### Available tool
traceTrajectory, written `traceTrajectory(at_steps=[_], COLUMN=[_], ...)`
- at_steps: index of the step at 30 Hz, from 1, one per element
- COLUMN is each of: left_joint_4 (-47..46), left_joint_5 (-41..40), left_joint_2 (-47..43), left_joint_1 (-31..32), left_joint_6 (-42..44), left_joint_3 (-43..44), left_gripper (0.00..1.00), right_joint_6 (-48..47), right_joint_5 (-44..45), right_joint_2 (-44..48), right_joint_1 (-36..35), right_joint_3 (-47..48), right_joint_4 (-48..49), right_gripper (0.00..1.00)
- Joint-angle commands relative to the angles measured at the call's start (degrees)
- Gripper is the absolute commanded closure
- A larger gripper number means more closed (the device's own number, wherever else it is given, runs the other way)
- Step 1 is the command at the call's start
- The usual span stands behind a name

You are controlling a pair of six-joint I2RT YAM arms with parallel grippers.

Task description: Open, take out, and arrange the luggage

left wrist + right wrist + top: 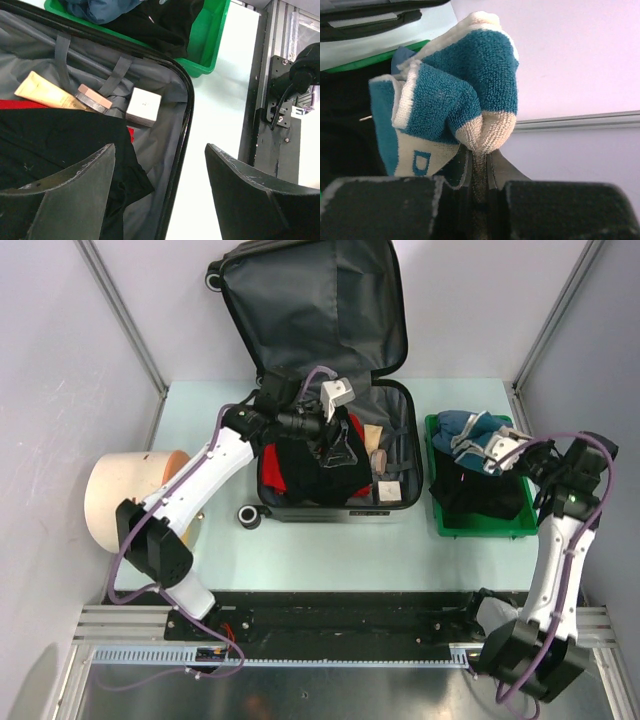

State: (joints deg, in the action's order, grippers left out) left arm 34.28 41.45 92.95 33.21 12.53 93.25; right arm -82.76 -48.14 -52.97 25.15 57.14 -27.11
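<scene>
The luggage [310,300] lies open at the back middle of the table, its lid raised and its grey lining [160,85] showing. In the lower half lie a black garment [60,145], a red cloth [275,465], a beige tube [47,92], a round compact [94,98] and a small white box [144,106]. My left gripper [160,170] hangs open over the case with nothing between its fingers; the black garment lies under the left finger. My right gripper [481,165] is shut on a teal and cream knitted cloth [455,85], above the green bin [480,532].
The green bin to the right of the case holds black clothing [480,495] and a blue cloth. A beige cylinder [125,495] lies on its side at the left. Enclosure walls stand close on the left and right, and a metal rail runs along the near edge.
</scene>
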Motion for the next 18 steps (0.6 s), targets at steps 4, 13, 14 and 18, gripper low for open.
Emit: traceTrajectory(at_steps=[4,13,14,18], left_joint_4=[-0.8,-0.9,-0.8,-0.8], left_joint_5=[1.0,0.1,0.3,1.3], left_joint_2=[1.7,1.8,1.9,2.8], left_joint_1=[-1.3,-1.6,-1.5,-1.5], left_joint_6=[-3.7,-3.6,-3.6,-3.9], left_joint_3=[2.4,0.3,0.3,0.6], left_gripper=[0.23,0.23,0.23,0.24], right_joint_6=[-1.5,15.6,19.4,37.0], right_joint_5=[2.6,-5.0,-4.8,-1.5], right_joint_2=[-8.2,-0.2,0.8,6.1], right_joint_1=[0.9,5.4,4.5,3.7], right_joint_3=[1.6,5.4,5.9,6.7], right_joint_4=[11.0,-5.2,-6.4,-10.4], right_gripper=[1.0,1.0,1.0,1.0])
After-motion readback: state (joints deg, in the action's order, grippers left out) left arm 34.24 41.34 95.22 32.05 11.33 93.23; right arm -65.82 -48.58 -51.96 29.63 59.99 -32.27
